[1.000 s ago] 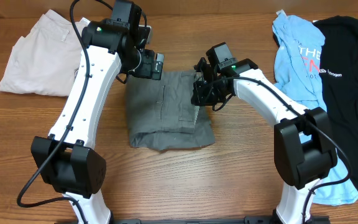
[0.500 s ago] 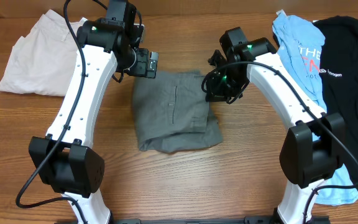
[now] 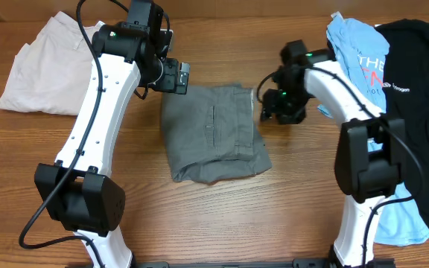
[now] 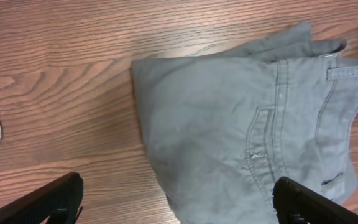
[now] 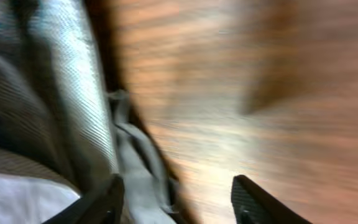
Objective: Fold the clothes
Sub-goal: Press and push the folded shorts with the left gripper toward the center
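Fingers [image 4: 51, 200] of the left claw [image 4: 180, 205] are spread wide with no cloth between them. The claw hangs by the far left corner of the grey shorts [image 3: 213, 134]. The right claw [image 5: 174, 198] is parted too, with a bare gap; its view is badly blurred, and grey fabric lies close against one finger. Seen from overhead, it sits just beside the shorts' right edge. The shorts lie folded in a rough rectangle, pocket seam and belt loop up, flat on the tabletop [image 3: 274, 216] between the two arms. Beige shorts [image 3: 47, 67] lie folded flat far left, well apart. The light-blue T-shirt [image 3: 356, 67] lies far right, with the black T-shirt [image 3: 423, 112] partly over it.
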Robot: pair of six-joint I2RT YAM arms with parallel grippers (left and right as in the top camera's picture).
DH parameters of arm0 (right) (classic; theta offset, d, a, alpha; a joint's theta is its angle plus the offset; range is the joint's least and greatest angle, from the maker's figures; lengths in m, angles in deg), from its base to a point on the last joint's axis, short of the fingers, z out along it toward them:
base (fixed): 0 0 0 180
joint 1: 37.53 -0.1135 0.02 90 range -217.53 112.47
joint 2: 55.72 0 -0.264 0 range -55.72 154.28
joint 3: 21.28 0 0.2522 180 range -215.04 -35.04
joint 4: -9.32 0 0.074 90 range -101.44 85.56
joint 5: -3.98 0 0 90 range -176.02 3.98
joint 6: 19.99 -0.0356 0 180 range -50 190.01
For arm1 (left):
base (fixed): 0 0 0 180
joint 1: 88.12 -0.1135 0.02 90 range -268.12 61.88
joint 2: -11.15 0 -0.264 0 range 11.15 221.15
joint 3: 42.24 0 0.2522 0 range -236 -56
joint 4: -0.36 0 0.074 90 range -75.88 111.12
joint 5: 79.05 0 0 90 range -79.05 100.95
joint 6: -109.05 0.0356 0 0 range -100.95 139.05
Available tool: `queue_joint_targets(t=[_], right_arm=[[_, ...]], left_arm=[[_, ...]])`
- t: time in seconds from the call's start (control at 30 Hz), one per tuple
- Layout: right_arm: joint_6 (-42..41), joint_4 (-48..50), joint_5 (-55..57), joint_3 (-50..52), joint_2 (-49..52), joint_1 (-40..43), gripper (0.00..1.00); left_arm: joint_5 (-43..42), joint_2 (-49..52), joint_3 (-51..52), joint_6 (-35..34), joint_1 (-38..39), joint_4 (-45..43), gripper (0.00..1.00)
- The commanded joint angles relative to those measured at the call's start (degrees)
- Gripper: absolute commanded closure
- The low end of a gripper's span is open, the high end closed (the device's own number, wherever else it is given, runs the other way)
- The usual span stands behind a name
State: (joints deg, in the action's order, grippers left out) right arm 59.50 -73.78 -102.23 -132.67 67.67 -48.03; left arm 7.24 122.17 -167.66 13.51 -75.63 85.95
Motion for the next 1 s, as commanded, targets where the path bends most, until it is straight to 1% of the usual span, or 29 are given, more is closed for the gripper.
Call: queue_joint_targets(t=[0.0, 0.07, 0.13, 0.23, 0.33, 0.37, 0.4, 0.43, 0.47, 0.5, 0.53, 0.57, 0.6, 0.63, 0.73, 0.77, 0.8, 0.83, 0.87, 0.9, 0.97], right_arm=[[0.0, -3.9, -0.4, -5.8, -0.9, 1.9, 0.38], [0.0, -6.2, -0.4, -8.6, -1.2, 2.2, 0.37], [0.0, -8.5, -0.3, -12.2, -1.3, 2.2, 0.33], [-0.8, -7.2, -0.3, -12.9, -1.2, 2.2, 0.24], [-1.8, -6.3, -0.3, -12.9, -1.1, 2.2, 0.23], [-1.8, -6.1, -0.3, -12.9, -1.1, 2.2, 0.23], [-1.8, -5.9, -0.3, -12.9, -1.1, 2.2, 0.22], [-1.8, -5.8, -0.3, -12.9, -1.1, 2.2, 0.22], [-1.8, -5.8, 0.0, -12.9, -1.1, 2.2, 0.21], [-1.8, -5.7, 0.4, -12.9, -1.1, 2.2, 0.21], [-1.8, -5.6, 0.9, -12.9, -1.1, 2.2, 0.2], [-1.8, -5.5, 1.2, -12.9, -1.1, 2.2, 0.2], [-1.8, -5.3, 1.2, -12.9, -1.1, 2.2, 0.2], [-1.8, -5.1, 1.2, -12.9, -1.1, 2.2, 0.2], [-1.8, -4.5, 1.2, -12.9, -1.1, 2.2, 0.2], [-1.8, -4.2, 1.2, -12.9, -1.1, 2.2, 0.2], [-1.8, -4.2, 1.2, -12.9, -1.1, 2.2, 0.2], [-1.8, -4.2, 1.2, -12.9, -1.1, 2.2, 0.19], [-1.8, -4.2, 1.2, -12.9, -1.1, 2.2, 0.19], [-1.8, -4.2, 1.2, -12.9, -1.1, 2.2, 0.19], [-1.8, -4.2, 1.2, -12.9, -1.1, 2.2, 0.19]], left_arm=[[-4.8, -0.4, -1.0, 0.8, -0.1, 0.7, 0.0], [-7.0, -0.1, -0.9, 1.1, 0.0, 2.4, 0.0], [-9.7, 0.9, -0.9, 3.8, 0.3, 5.6, 0.0], [-11.2, 3.3, -0.2, 4.3, 0.9, 9.5, 0.01], [-11.5, 6.6, 2.6, 4.3, 2.1, 10.2, 0.03], [-11.7, 7.4, 3.7, 4.3, 2.5, 10.0, 0.04], [-12.1, 8.6, 5.2, 4.3, 3.1, 9.8, 0.1], [-12.4, 9.3, 5.8, 4.3, 3.4, 9.7, 0.12], [-12.5, 10.7, 7.1, 4.3, 3.9, 9.6, 0.18], [-12.4, 11.8, 8.1, 4.3, 4.3, 9.3, 0.34], [-12.5, 13.0, 8.7, 4.3, 4.5, 9.2, 0.52], [-12.5, 14.6, 9.4, 4.3, 4.8, 9.1, 0.8], [-12.5, 16.2, 9.7, 4.3, 4.8, 9.0, 0.91], [-12.5, 17.6, 10.0, 4.2, 4.8, 8.9, 0.96], [-12.3, 20.9, 10.0, 4.3, 4.8, 8.5, 0.96], [-10.6, 22.3, 10.0, 4.3, 4.8, 7.5, 0.96], [-7.5, 23.4, 10.0, 4.2, 4.8, 6.4, 0.96], [-3.1, 24.0, 10.0, 4.0, 4.7, 5.2, 0.92], [1.7, 24.4, 10.0, 3.3, 4.7, 3.9, 0.91], [7.0, 24.5, 10.0, 2.7, 4.3, 2.3, 0.91], [13.7, 24.5, 10.0, 2.7, 3.5, -0.4, 0.92]])
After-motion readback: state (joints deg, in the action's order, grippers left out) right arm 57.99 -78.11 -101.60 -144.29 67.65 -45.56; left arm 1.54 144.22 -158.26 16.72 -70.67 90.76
